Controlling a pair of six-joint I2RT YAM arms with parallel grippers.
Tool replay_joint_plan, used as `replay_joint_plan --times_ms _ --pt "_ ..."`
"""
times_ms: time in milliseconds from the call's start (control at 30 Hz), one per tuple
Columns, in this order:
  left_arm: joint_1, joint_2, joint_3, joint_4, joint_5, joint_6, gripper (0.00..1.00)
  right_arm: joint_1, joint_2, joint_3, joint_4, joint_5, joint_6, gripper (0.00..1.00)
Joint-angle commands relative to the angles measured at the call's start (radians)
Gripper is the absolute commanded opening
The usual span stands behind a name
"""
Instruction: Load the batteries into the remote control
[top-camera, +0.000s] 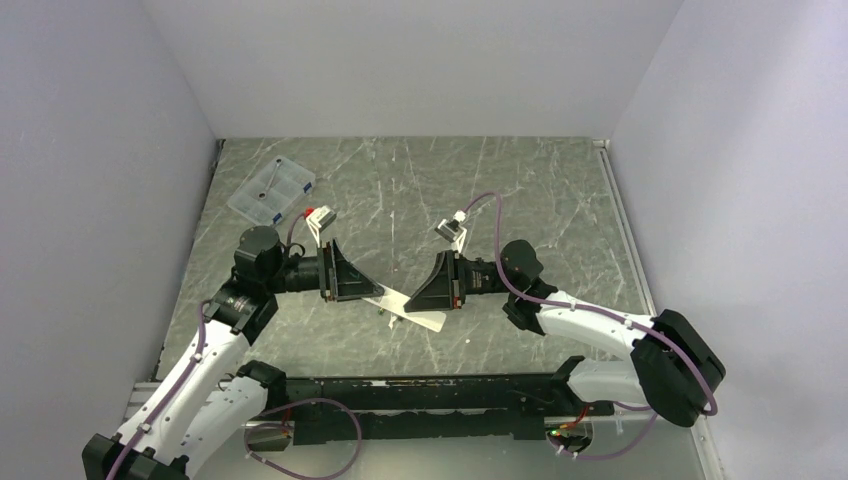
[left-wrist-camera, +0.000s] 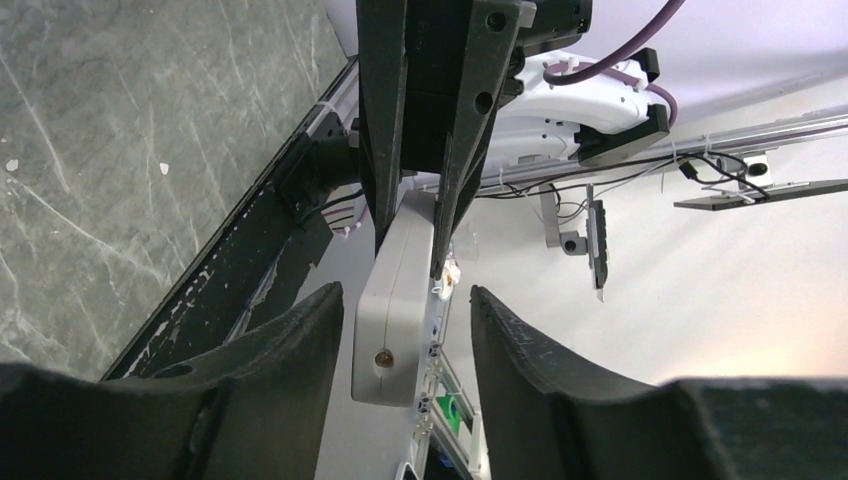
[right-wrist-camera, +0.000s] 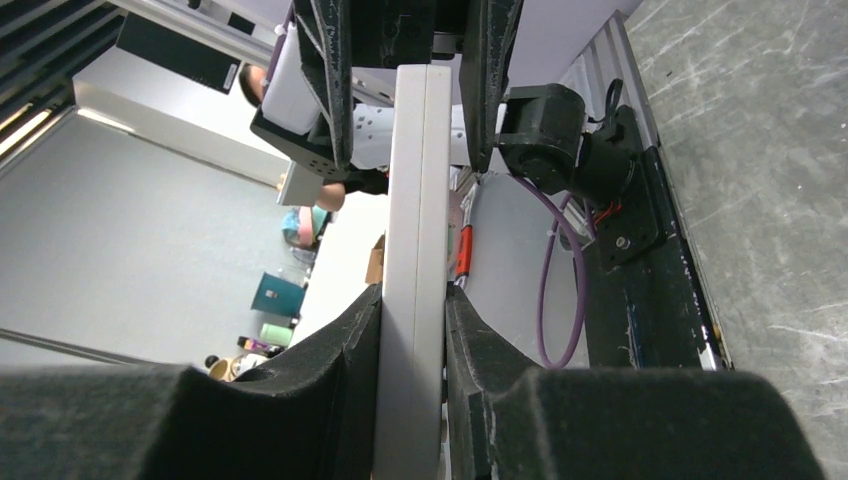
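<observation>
Right now your right gripper is clamped on the remote control. Your left gripper straddles its other end, fingers spread, seemingly not touching it.

Soft, even light overhead, faint shadows on the worktop; wrist views glare pale behind, foregrounds dark and blurry.

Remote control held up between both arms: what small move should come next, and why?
Probably close the left gripper on the remote control. Its jaws straddle one end with a gap on each side, while only the right gripper clamps the other end.
</observation>
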Motion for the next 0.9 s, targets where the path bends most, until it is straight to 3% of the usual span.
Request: replay_joint_plan --times_ms 0,367,433,500,567,733,867 --pt "-0.002 -0.007 0.021 0.021 0.034 0.024 0.53 0.005 -0.018 0.041 0.063 -0.012 0.007 0.00" --pt "-0.002 -0.012 0.043 -0.021 0.058 0.067 0.35 0.008 0.005 0.050 0.076 -0.013 0.026 0.00" --pt "-0.002 -0.013 0.045 -0.021 0.065 0.072 0.25 0.008 0.007 0.049 0.078 -0.013 0.025 0.00" --pt "-0.002 -0.016 0.042 -0.019 0.068 0.074 0.03 0.008 0.005 0.050 0.075 -0.013 0.023 0.00" --pt "-0.002 -0.021 0.045 -0.040 0.052 0.088 0.00 0.008 0.002 0.050 0.072 -0.013 0.018 0.01" --pt "-0.002 -0.039 0.035 -0.031 0.035 0.087 0.00 0.008 -0.019 0.050 0.032 -0.007 -0.015 0.18" --pt "-0.002 -0.047 0.023 -0.024 0.022 0.079 0.00 0.007 -0.050 0.054 -0.032 0.010 -0.061 0.41"
